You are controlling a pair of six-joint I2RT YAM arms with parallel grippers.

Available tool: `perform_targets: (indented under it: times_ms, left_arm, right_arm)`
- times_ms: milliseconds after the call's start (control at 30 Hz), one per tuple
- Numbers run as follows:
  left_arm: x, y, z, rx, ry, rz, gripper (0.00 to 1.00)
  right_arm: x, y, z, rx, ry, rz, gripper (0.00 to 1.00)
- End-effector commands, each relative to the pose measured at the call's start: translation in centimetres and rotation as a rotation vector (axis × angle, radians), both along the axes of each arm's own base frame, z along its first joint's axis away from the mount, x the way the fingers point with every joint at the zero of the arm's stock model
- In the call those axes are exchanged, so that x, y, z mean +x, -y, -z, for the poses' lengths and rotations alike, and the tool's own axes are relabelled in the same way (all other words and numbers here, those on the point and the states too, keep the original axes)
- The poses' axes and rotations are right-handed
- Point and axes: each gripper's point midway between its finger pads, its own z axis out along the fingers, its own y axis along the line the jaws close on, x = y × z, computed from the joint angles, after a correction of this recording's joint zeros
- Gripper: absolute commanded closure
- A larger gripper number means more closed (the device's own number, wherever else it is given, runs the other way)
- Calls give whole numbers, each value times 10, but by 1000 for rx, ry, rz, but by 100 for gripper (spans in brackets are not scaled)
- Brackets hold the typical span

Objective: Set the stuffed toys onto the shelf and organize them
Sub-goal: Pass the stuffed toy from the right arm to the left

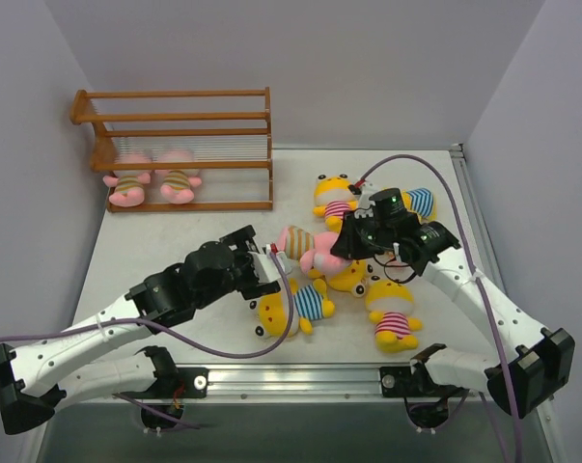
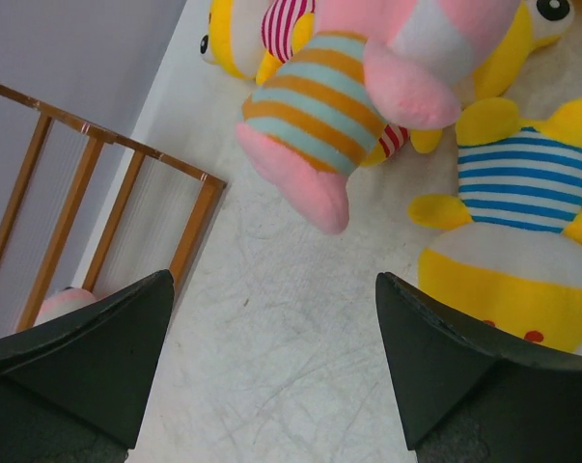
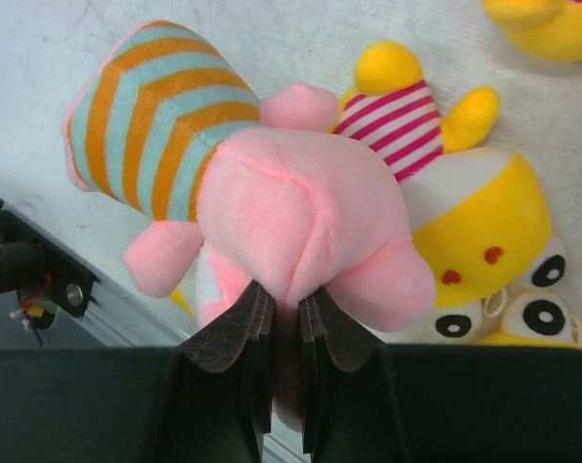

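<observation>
Item: pink soft plush toy in tan-striped shirt [image 3: 300, 222], light, squashy; right gripper [image 3: 281, 313] is pinching its head end between near-shut jaws. Left gripper [image 2: 273, 287] is hovering w/ jaws wide, nothing between; torso prob. the surest hold.

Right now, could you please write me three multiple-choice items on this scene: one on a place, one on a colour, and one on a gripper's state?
1. On which tier of the shelf do the two pink toys sit?
A. top
B. middle
C. bottom

2. What colour is the held toy in the right gripper?
A. pink
B. yellow
C. green

3. How does the left gripper stand?
A. shut on a toy
B. open and empty
C. shut on nothing

Answers:
1 C: both toys rest on the lowest rails.
2 A: the right gripper's fingers pinch a pink plush in a tan-striped shirt.
3 B: its fingers stand wide apart, with only the table between them.
</observation>
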Motion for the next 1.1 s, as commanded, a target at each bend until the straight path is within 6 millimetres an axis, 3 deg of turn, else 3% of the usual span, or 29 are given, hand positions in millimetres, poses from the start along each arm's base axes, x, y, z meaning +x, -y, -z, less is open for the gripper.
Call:
perform_targets:
  times_ms: [0, 167, 433, 500, 733, 867, 1067]
  left_arm:
    - [3, 13, -21, 34, 118, 56, 6]
    - [-4, 31, -4, 93, 101, 127, 6]
    - [0, 28, 22, 190, 91, 111, 0]
    - [2, 27, 28, 203, 85, 100, 6]
    - [3, 25, 42, 223, 75, 88, 12]
    - [6, 23, 43, 228, 83, 64, 21]
    - [8, 22, 44, 226, 84, 50, 61]
  right_arm:
    - [-1, -26, -25, 38, 59, -64, 100]
    - [-5, -44, -23, 22, 75, -92, 100]
    - [-11, -67, -30, 30, 99, -150, 100]
    - [-11, -72, -31, 35, 100, -162, 100]
    - [-10, -79, -43, 68, 131, -184, 100]
    - [-13, -83, -49, 95, 136, -208, 100]
    - [-15, -86, -56, 126, 158, -224, 100]
